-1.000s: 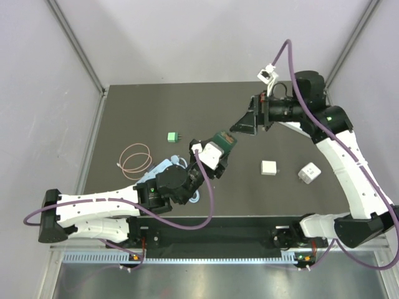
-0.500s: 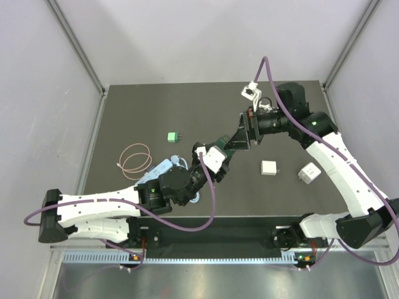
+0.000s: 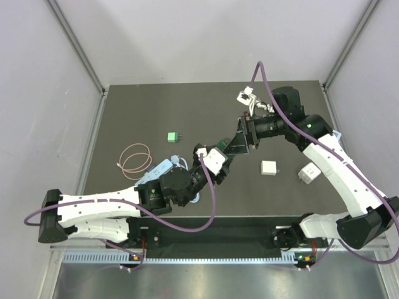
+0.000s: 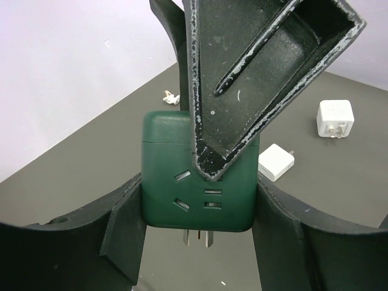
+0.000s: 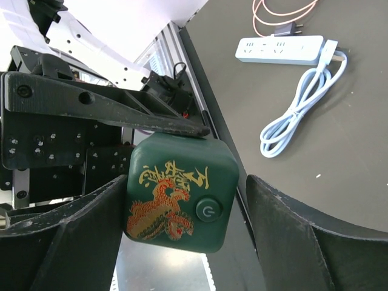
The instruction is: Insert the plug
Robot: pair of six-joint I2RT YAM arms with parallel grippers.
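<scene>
The plug is a dark green cube [image 4: 197, 182] with socket slots on one face and metal prongs [image 4: 197, 237] underneath. My left gripper [image 4: 199, 239] is shut on it, a pad pressed against each side, holding it above the table [image 3: 156, 112]. In the right wrist view the cube [image 5: 182, 194] shows a gold and red dragon print and a power button. My right gripper [image 5: 188, 233] straddles it: one finger [image 5: 91, 224] touches, while the other [image 5: 291, 224] stands off with a gap. From above, both grippers meet at mid-table [image 3: 227, 148], and the cube is mostly hidden there.
A white power strip [image 5: 280, 48] with its coiled white cord [image 5: 297, 112] lies near the left arm [image 3: 159, 169]. A pink cable loop [image 3: 136, 159], a small green plug [image 3: 173, 136] and two white adapters [image 3: 269, 168] [image 3: 308, 173] rest on the table.
My right arm has swung left and down to the cube, and its fingers have narrowed around it. The left gripper has kept its hold, lowering slightly.
</scene>
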